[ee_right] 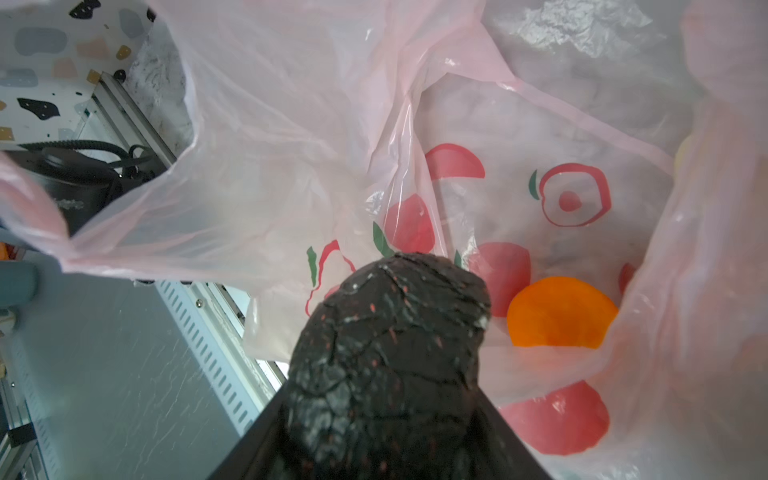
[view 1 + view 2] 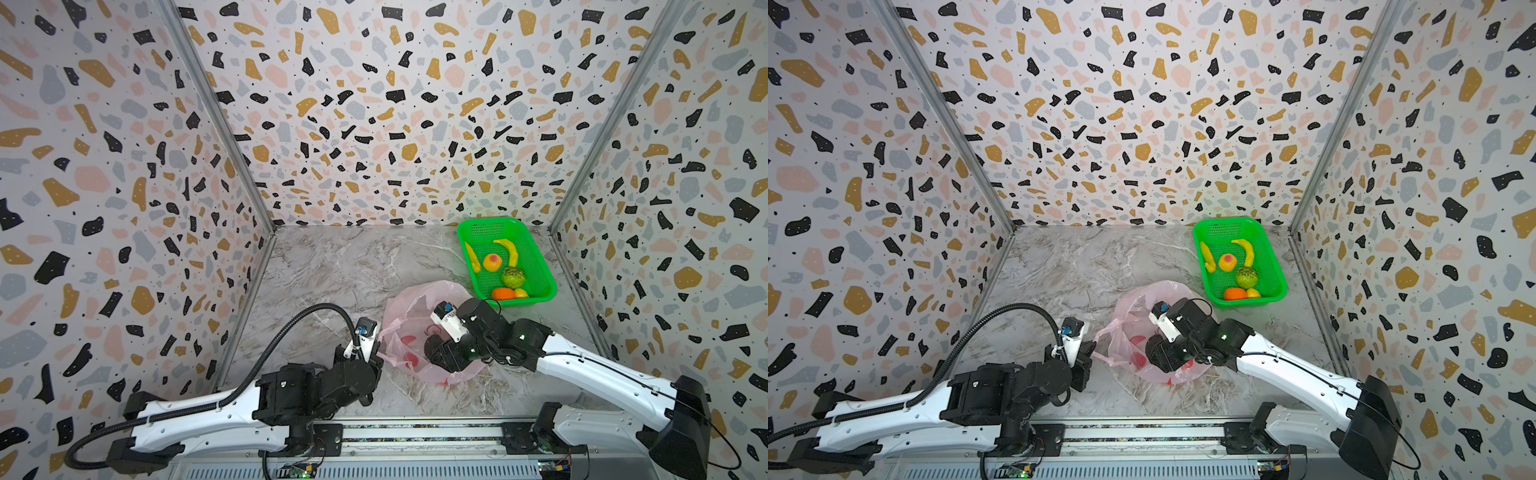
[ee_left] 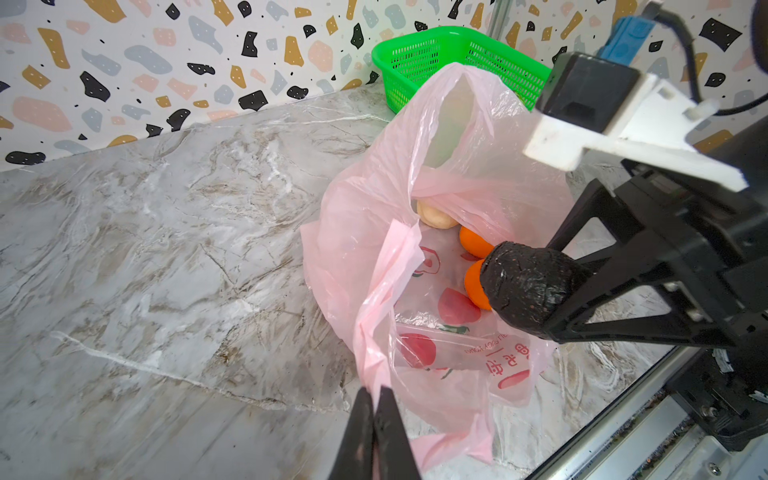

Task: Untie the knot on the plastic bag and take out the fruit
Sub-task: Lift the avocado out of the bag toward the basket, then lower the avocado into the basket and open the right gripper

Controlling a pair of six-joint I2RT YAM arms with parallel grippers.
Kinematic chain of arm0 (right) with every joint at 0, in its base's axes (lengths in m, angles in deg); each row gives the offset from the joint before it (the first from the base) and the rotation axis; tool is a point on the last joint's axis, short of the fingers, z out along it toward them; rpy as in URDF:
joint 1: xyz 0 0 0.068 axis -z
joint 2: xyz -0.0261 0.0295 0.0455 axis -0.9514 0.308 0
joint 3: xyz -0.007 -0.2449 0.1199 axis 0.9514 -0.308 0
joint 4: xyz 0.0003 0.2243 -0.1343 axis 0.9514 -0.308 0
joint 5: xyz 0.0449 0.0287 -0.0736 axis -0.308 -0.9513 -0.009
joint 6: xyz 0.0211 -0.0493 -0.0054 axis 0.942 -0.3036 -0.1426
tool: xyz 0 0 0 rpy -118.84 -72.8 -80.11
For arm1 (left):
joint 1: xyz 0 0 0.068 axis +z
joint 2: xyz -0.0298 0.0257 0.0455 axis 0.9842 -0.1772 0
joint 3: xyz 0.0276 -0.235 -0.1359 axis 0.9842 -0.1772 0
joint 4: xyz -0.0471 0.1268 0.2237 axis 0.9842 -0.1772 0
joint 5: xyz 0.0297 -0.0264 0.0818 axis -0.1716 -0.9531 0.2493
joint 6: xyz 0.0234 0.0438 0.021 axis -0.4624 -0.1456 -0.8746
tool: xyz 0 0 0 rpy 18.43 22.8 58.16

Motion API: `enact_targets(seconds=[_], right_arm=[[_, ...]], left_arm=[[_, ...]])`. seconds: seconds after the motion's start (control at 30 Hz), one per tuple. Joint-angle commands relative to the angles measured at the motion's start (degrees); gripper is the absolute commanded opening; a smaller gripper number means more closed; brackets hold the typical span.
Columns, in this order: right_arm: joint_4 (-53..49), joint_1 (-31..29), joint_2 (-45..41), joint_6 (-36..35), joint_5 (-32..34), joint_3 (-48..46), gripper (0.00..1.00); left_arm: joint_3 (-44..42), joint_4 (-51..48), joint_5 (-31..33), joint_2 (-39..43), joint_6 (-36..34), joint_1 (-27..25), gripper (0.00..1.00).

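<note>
Where crinkly bag [image 3: 349, 249] gapes, crackled ovoid avocado [image 3: 528, 286]

The left claw [image 3: 374, 419] is cut off by the edge of its own wrist view; only its tips show, pinched on a strip of the plastic bag [image 3: 357, 257]. A fold of film hides half of the pale fruit [image 3: 434, 216]. The avocado [image 3: 528, 286] covers part of both tangerines [image 3: 473, 286]. The bag screens much of the green basket [image 3: 419, 58], so its contents cannot be seen there. In the right wrist view the avocado runs off the edge along with the right claw [image 1: 386, 415]. In both top views that claw's tips merge into one dark mass.
</note>
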State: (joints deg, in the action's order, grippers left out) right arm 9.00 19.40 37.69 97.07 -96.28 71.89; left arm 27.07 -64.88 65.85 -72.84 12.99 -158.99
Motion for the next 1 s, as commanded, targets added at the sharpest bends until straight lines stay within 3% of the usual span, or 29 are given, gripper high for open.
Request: enact_targets(seconds=[0.0,0.23,0.43,0.5,0.67,0.83,0.97], right_arm=[[-4.1,2.1,-2.9,-3.0,-0.1,5.7,0.53],[-7.3,12.3,-2.9,-7.5,-3.8,15.6,0.53],[-2.4,29.6,0.1,-7.9,-4.9,17.1,0.54],[1.4,34.5,2.5,-7.4,-3.5,15.8,0.54],[10.1,38.8,12.8,-8.2,9.7,15.0,0.54],[18.8,44.4,22.5,-8.2,12.5,15.2,0.53],[19.2,46.4,29.1,-9.3,14.3,18.5,0.54]], left_arm=[[1.7,0.6,1.4,0.1,-0.8,-0.2,0.0],[2.1,0.4,1.3,-0.1,-1.0,-0.2,0.0],[2.4,1.2,1.1,-0.3,-1.7,-0.2,0.0],[2.2,1.5,1.0,-0.1,-1.9,-0.2,0.0],[1.8,1.1,0.8,0.0,-1.6,-0.2,0.0],[1.4,0.7,1.2,0.7,-1.0,-0.2,0.0],[1.5,0.1,1.3,1.0,-0.6,-0.2,0.0]])
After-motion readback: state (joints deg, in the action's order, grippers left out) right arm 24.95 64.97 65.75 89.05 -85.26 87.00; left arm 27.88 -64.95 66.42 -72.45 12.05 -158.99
